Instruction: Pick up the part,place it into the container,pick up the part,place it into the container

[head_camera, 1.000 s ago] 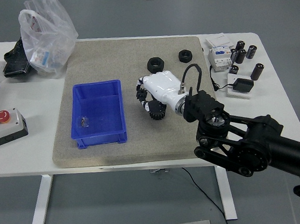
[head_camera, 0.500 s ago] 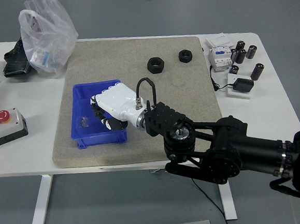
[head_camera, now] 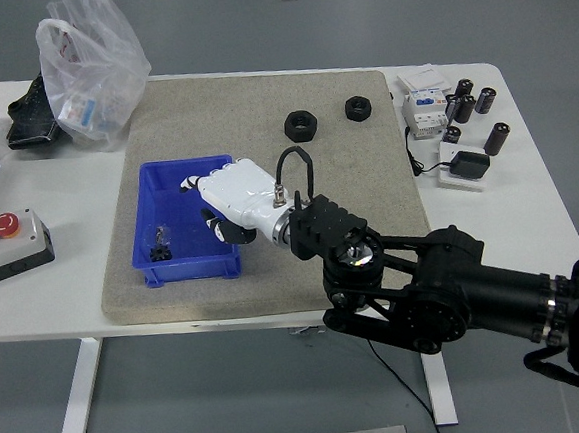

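My right hand (head_camera: pixel 208 205), white with black joints, hovers over the right half of the blue bin (head_camera: pixel 189 274) on the grey mat; its fingers are spread and hold nothing. A small black part (head_camera: pixel 159 254) lies in the bin's front left corner, beside a small clear piece (head_camera: pixel 160 233). Two black nuts (head_camera: pixel 300 125) (head_camera: pixel 358 108) lie on the mat behind and to the right of the hand. The left arm is out of view.
The grey mat (head_camera: pixel 274 268) covers the middle of the white table. A plastic bag (head_camera: pixel 88 72) and a button box (head_camera: pixel 6 244) are at the left. Black cylinders (head_camera: pixel 473 102), a white device (head_camera: pixel 423 106) and a black adapter (head_camera: pixel 468 165) are at the right.
My right hand moved left from the mat to over the bin with its fingers curled, then opened. A black part now lies in the bin's front left corner.
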